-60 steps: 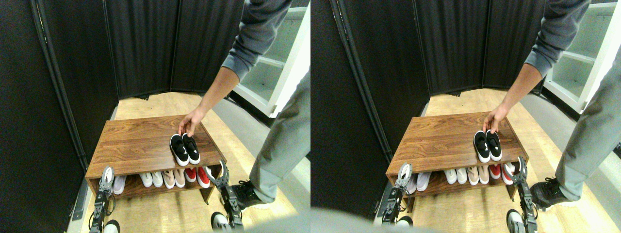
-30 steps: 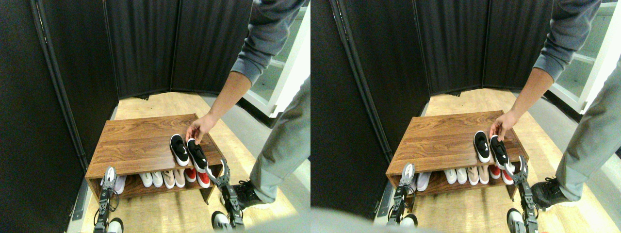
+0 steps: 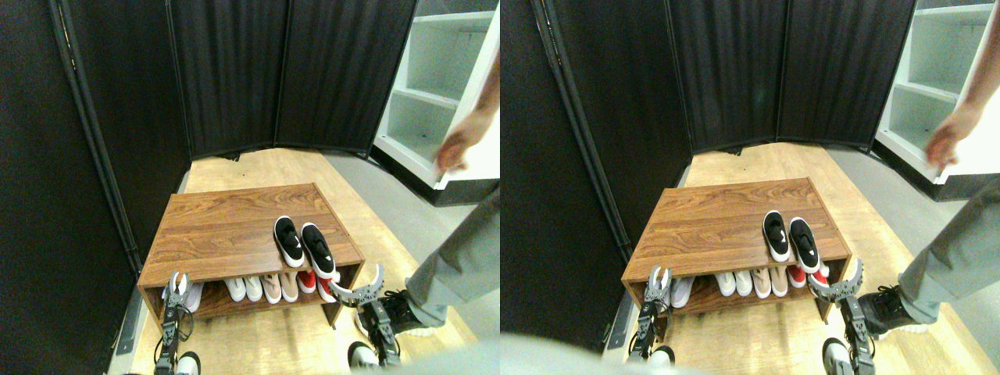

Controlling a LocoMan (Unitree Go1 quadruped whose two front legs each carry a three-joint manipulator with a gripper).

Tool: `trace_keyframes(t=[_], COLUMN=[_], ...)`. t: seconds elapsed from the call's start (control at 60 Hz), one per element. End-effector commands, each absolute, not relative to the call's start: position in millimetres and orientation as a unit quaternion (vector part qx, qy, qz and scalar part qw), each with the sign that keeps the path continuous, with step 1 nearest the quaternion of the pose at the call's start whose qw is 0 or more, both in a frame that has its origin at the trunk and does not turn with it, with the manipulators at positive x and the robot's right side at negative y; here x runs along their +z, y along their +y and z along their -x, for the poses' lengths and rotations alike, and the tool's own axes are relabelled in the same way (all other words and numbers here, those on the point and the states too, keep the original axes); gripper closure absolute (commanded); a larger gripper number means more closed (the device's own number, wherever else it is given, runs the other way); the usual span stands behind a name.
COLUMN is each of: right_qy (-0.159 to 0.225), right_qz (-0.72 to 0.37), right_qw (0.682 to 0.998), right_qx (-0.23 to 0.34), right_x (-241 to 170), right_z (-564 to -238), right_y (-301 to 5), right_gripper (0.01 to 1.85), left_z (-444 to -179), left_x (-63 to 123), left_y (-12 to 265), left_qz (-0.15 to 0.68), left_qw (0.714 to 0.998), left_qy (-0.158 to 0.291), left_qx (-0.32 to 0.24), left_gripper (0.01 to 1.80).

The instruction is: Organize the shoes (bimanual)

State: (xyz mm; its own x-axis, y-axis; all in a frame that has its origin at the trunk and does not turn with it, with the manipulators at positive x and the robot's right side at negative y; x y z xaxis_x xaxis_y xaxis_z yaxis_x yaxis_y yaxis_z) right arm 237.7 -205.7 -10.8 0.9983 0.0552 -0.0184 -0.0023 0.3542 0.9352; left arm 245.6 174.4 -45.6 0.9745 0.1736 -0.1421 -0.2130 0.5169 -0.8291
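Both grippers have changed since a second ago. At the rack's front right corner the right gripper [image 3: 357, 286] has turned from upright to lying across, its jaws now spread wide in a curved fork, with one tip close beside the toe of the right black shoe [image 3: 319, 250]. Low at the rack's front left corner, the left gripper [image 3: 178, 283] has its jaws parted a little where before they looked closed.

On the right part of the top board of the wooden shoe rack [image 3: 226, 226], the left black shoe [image 3: 288, 240] lies where it was. Its partner, just beside it, has been turned slightly, so its toe now juts over the front edge.

On the shelf beneath stand the white, beige and red pairs [image 3: 273, 287], unmoved.

Farthest out, the person's hand [image 3: 453, 152] has left the shoes and is now raised by the white shelving [image 3: 426, 86].
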Motion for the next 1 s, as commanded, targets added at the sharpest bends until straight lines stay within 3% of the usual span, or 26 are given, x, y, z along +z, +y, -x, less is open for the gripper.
trace_keyframes(t=[0.017,0.15,0.35,0.433,0.567,0.883,1.0], right_qy=[0.008,0.027,0.046,0.052,0.054,0.073,0.083], right_qz=[-0.563,-0.614,-0.644,-0.678,-0.696,-0.700,-0.694], right_qw=[0.826,0.788,0.764,0.733,0.716,0.711,0.715], right_qx=[0.022,0.015,0.006,0.005,0.004,-0.006,0.000], right_x=[-2.8,-15.0,-33.9,-42.4,-51.8,-68.9,-71.8], right_z=[-239.6,-249.1,-265.0,-272.7,-281.6,-298.7,-302.9], right_y=[-210.7,-210.4,-209.4,-210.2,-210.0,-204.9,-201.9], right_gripper=[0.58,0.47,0.43,0.47,0.53,0.51,0.62], left_z=[-248.6,-248.3,-247.0,-246.3,-245.7,-242.5,-241.3], left_x=[-40.4,-39.4,-38.7,-37.8,-37.1,-34.0,-33.7], left_y=[170.1,168.1,169.4,169.9,170.5,170.7,171.3], left_qz=[0.479,0.476,0.483,0.478,0.477,0.472,0.470], left_qw=[0.872,0.874,0.870,0.873,0.873,0.876,0.877], left_qy=[0.006,0.006,0.007,0.005,0.002,0.000,-0.001], left_qx=[0.096,0.097,0.097,0.098,0.097,0.098,0.093], left_gripper=[1.67,1.65,1.66,1.66,1.65,1.66,1.66])
